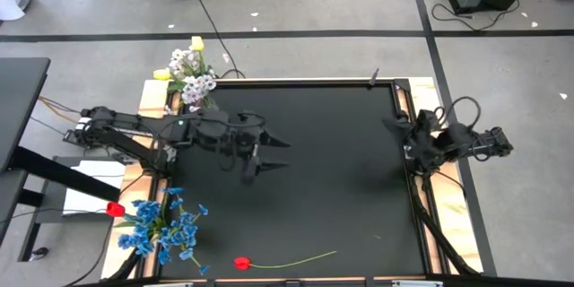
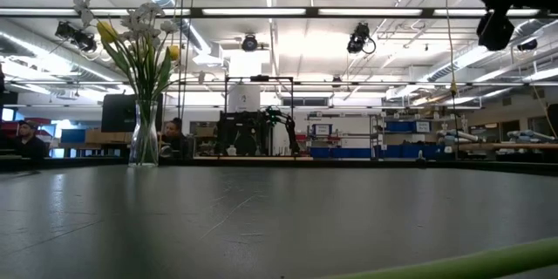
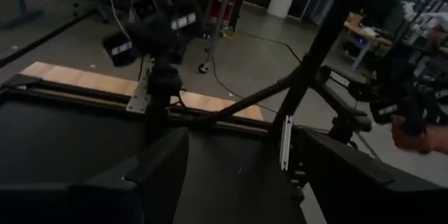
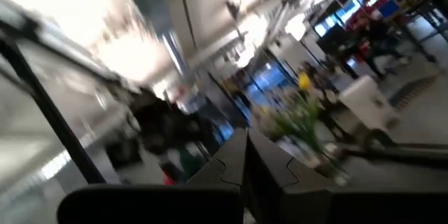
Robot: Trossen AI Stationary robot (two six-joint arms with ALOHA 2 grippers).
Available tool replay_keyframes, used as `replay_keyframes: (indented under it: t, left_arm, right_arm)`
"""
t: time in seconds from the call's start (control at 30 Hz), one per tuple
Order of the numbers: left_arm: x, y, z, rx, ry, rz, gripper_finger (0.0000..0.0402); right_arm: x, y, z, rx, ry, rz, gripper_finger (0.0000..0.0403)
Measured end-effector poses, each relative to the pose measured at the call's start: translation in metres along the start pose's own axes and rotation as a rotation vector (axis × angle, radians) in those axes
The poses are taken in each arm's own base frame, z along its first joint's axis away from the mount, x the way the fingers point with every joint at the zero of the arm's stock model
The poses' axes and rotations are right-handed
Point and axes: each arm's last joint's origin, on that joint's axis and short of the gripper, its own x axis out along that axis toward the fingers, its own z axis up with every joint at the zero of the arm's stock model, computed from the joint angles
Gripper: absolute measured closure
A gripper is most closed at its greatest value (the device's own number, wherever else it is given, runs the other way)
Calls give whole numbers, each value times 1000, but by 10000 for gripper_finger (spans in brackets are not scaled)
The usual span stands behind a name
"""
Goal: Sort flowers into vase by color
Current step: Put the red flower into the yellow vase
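- left arm (image 1: pixel 170 130): matte black, jointed links, green status light near its middle
- right arm (image 1: pixel 457 141): black, bulky joints, looped black cable at 12 o'clock
- left gripper (image 1: pixel 269 154): two dark pointed fingers

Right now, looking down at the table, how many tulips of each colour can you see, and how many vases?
Yellow tulips: 2, one and another, both in the vase of white flowers.
Red tulips: 2, one in the vase of blue flowers, one lying on the table.
Vases: 2.
Total: 6.
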Motion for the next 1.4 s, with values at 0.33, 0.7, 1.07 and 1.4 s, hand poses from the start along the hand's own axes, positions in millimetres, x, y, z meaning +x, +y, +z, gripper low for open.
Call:
replay_keyframes:
  t: [0.33, 0.7, 1.07, 1.4]
  left_arm:
    - [-30, 3, -1, -117, 97, 102, 128]
    - [-89, 5, 2, -79, 172, 241, 128]
    - [-110, 6, 0, -39, 222, 252, 128]
    - [-131, 9, -10, -65, 341, 285, 127]
  right_arm:
    - [2, 7, 8, 128, -58, 99, 382]
    - [38, -10, -72, 319, 443, -161, 389]
    - [143, 21, -152, 217, 832, -112, 389]
    - [211, 51, -227, 216, 1136, -20, 389]
